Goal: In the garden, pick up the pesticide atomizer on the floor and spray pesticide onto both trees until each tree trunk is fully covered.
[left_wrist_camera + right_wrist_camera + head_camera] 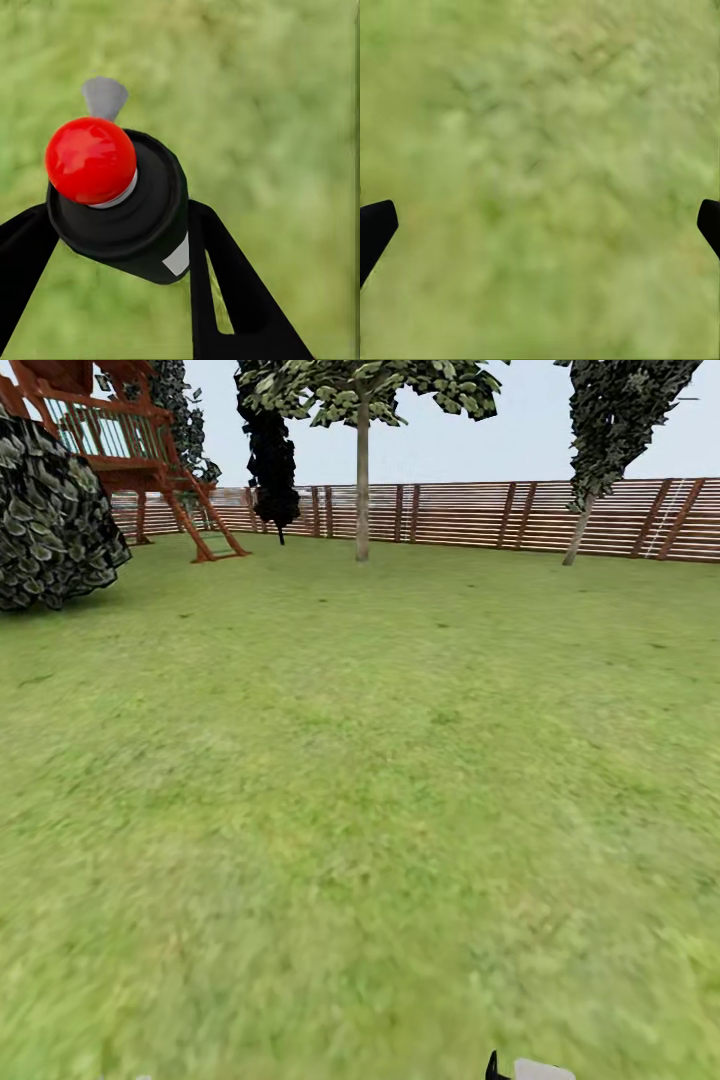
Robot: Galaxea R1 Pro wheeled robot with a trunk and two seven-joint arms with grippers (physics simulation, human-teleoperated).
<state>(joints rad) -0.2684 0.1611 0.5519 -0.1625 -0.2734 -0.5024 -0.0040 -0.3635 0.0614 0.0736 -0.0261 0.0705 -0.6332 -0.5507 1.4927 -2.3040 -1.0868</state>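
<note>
My left hand [120, 247] is clamped on the pesticide atomizer [124, 206], one black finger on each side, its red top facing the wrist camera. My right hand [540, 225] hangs spread over blurred grass [540, 112]. Ahead, across the lawn [360, 780], a thin-stemmed tree [362, 480] stands before the fence [480, 515]. My worry: spraying that wrong tree, or the bottle slipping while I drive.

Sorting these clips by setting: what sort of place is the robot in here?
Most likely a fenced back garden: grass lawn, a brown slatted wooden fence, a few trees, and a wooden play structure.
</note>
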